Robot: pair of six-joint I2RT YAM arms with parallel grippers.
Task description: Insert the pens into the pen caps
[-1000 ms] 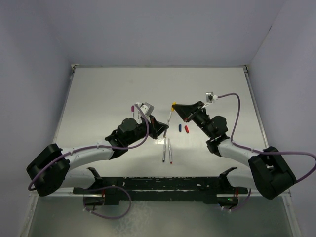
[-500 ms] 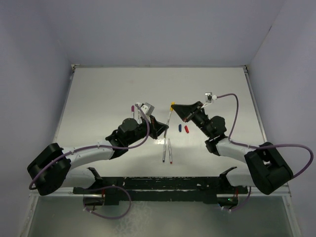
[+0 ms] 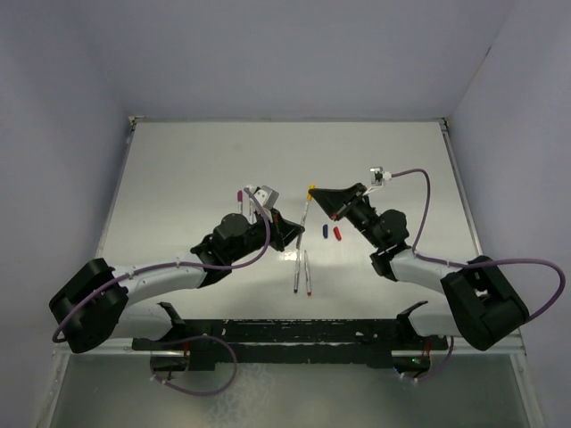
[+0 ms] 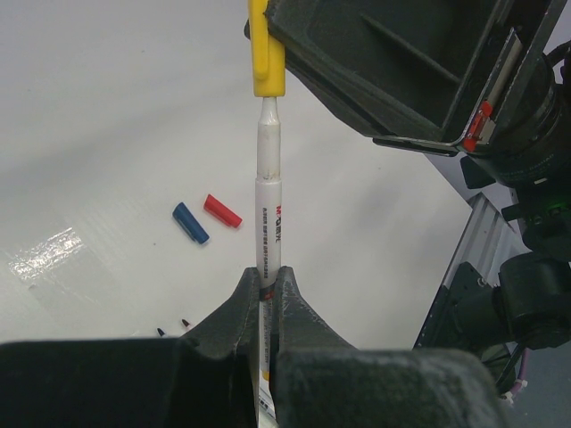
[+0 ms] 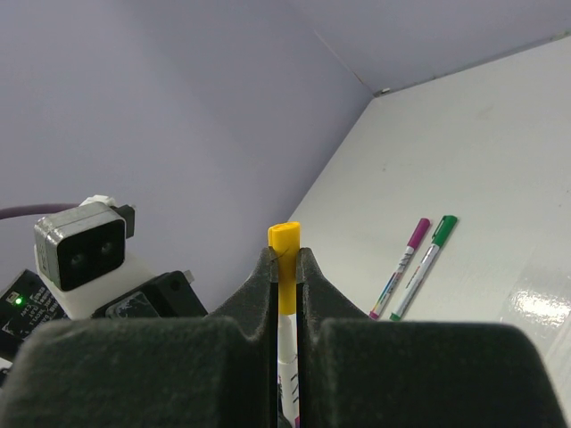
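Nearest, at 6 o'clock of the held pen, two uncapped pens [image 3: 307, 270] lie side by side on the table [image 3: 178, 169]. The left tool [image 4: 268, 281] is clamped on a white pen [image 4: 269, 201] that points toward 12 o'clock. At its 3 o'clock, the blue cap [image 3: 325, 230] and red cap [image 3: 337, 233] lie just beside each other. Beyond, the right tool [image 5: 285, 259] pinches the yellow cap [image 5: 284, 234], with the pen's nose in its mouth. Farthest, at 10 o'clock, lie a purple-capped pen [image 5: 401, 267] and a green-capped pen [image 5: 426, 263].

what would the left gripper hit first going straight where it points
Likely the small yellow plastic cap at the tip of its thin white pen, and the black right gripper pinching that cap; depth unclear.
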